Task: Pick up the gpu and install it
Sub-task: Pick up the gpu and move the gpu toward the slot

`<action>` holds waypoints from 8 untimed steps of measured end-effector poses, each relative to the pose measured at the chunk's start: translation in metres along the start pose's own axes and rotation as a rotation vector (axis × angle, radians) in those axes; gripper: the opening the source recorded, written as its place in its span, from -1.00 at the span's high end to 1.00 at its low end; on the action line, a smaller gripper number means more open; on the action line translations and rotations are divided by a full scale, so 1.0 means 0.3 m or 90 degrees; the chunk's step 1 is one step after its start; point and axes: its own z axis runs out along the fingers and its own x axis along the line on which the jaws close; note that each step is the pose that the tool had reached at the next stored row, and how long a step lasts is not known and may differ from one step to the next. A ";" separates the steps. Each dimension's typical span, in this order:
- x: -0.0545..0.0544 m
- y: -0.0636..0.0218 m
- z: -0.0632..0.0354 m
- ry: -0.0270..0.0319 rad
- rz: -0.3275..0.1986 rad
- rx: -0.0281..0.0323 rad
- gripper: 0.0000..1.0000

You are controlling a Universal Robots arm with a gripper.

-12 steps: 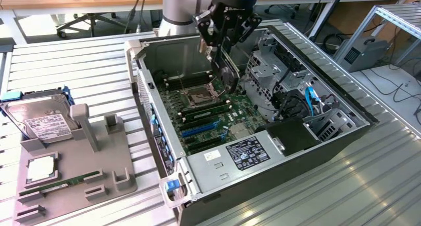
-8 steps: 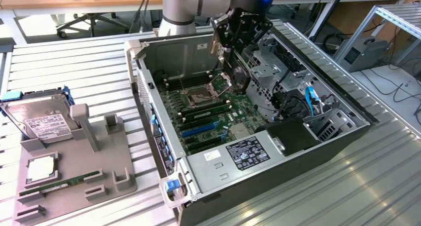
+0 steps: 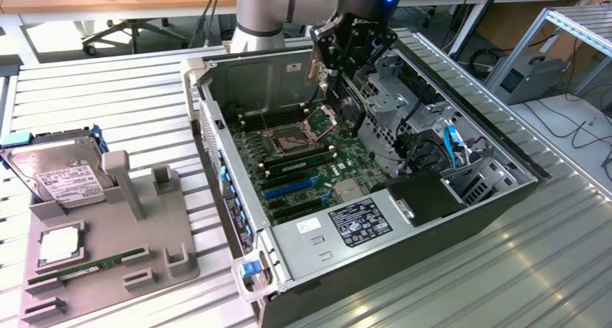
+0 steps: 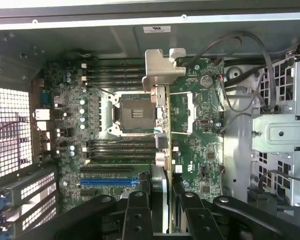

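The gpu [image 3: 342,104] hangs inside the open computer case [image 3: 225,113], above the motherboard [image 3: 316,163] near the CPU socket [image 3: 287,138]. My gripper [image 3: 348,52] is shut on it from above. In the wrist view the gpu [image 4: 163,117] is seen edge-on, with its silvery end bracket [image 4: 160,67] at the far end. Its near end is clamped between my black fingers [image 4: 137,212] of the gripper [image 4: 163,197]. The card is over the board between the socket [image 4: 132,114] and the drive cage side. The blue expansion slots [image 4: 107,178] lie off to one side of it.
A grey parts holder [image 3: 115,220] sits on the slatted table at the exterior view's left. It carries a hard drive [image 3: 57,172], a CPU [image 3: 59,246] and a green RAM stick [image 3: 88,267]. Inside the case are a power supply [image 3: 359,222], a metal drive cage [image 3: 402,102] and loose cables [image 4: 240,100].
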 end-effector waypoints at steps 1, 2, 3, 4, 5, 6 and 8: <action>0.000 0.003 0.002 0.0002 0.000 0.0000 0.45; 0.000 0.005 0.003 0.0003 0.000 0.0000 0.45; -0.001 0.009 0.005 0.0005 0.000 0.0000 0.45; -0.001 0.012 0.007 0.0007 0.000 0.0000 0.45; -0.002 0.014 0.009 0.0009 0.000 0.0000 0.45; -0.004 0.017 0.012 0.0013 0.000 0.0000 0.45; -0.009 0.021 0.019 0.0021 0.000 0.0001 0.45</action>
